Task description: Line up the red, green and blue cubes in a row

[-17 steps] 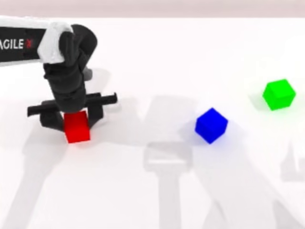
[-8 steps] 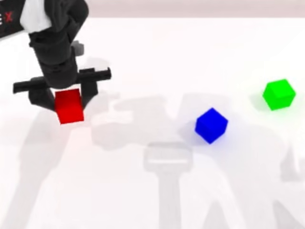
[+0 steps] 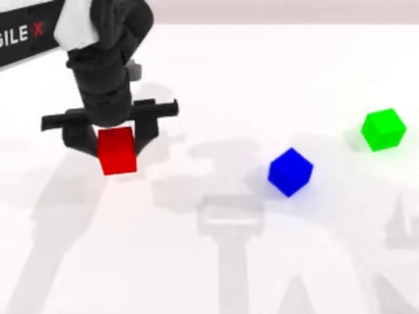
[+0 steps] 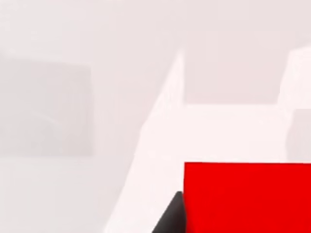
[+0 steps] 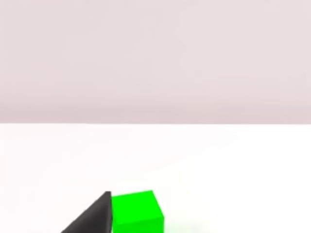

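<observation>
The red cube [image 3: 117, 151], plain and bright, is clamped between the fingers of the left hand [image 3: 115, 145] near the desk's [image 3: 216, 78] left edge. The deep blue cube [image 3: 290, 171] lies right of centre, the bright green cube [image 3: 383, 129] near the right edge, well apart. The right hand's state cannot be told.

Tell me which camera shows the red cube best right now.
The top view: the whole red cube shows between the left gripper's fingers. The left wrist view shows only part of it, cut off at the picture's edge. The right wrist view shows none of it.
</observation>
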